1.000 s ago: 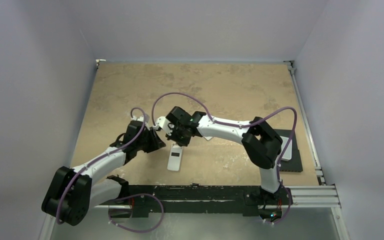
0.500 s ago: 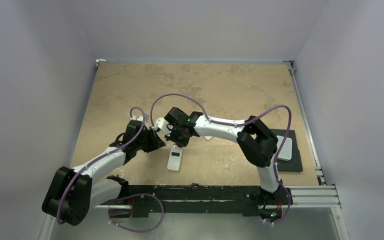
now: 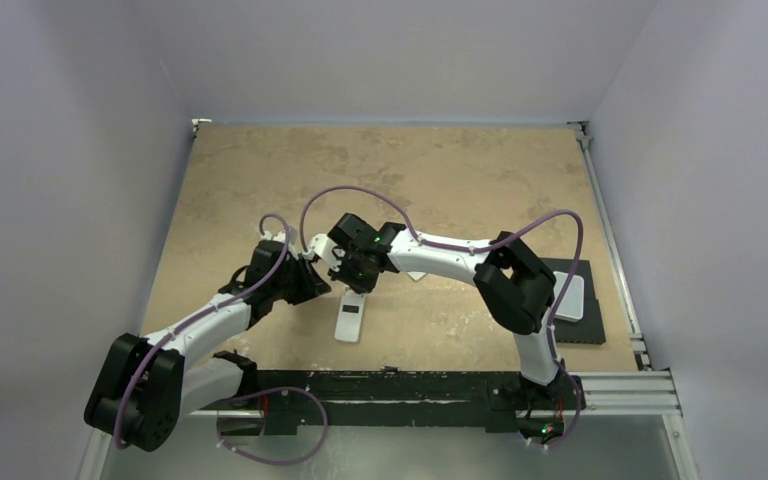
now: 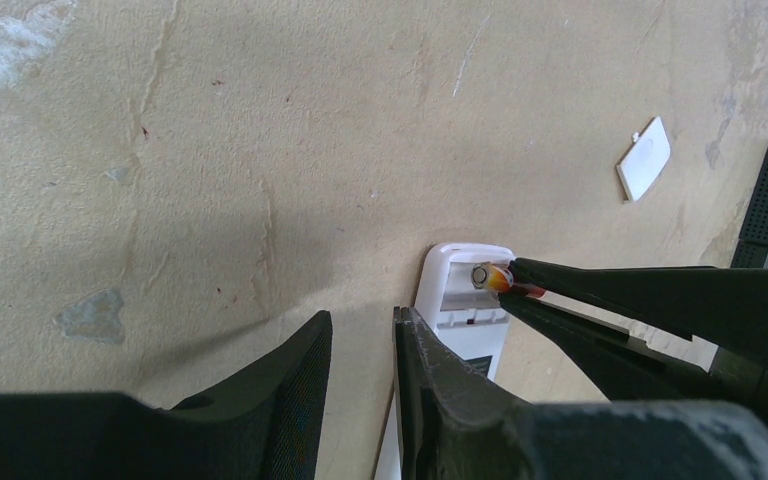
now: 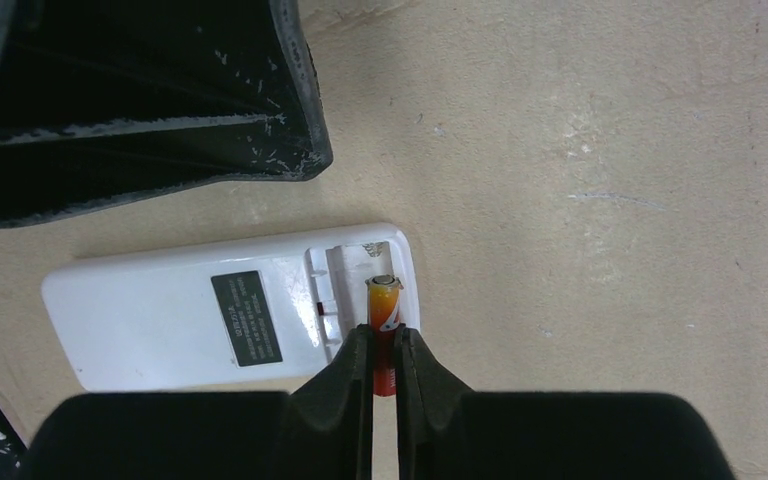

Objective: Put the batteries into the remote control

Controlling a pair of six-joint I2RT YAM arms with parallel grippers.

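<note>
The white remote control (image 3: 349, 319) lies back up on the tan table, its battery bay open at the far end; it also shows in the right wrist view (image 5: 190, 320) and the left wrist view (image 4: 465, 300). My right gripper (image 5: 382, 340) is shut on a red-orange battery (image 5: 384, 305), whose metal tip pokes into the outer slot of the open bay. The battery also shows in the left wrist view (image 4: 495, 277). My left gripper (image 4: 362, 330) is narrowly open and empty, with one finger beside the remote's long side. In the top view both grippers (image 3: 318, 282) (image 3: 355, 280) meet at the remote's far end.
A small white cover piece (image 4: 645, 160) lies on the table beyond the remote. A black tray (image 3: 590, 330) holding a pale grey block (image 3: 570, 297) sits at the right edge of the table, behind the right arm's elbow.
My right gripper and its elbow have shifted slightly left with the battery, closer over the remote's bay. The left arm and the remote have not moved.
</note>
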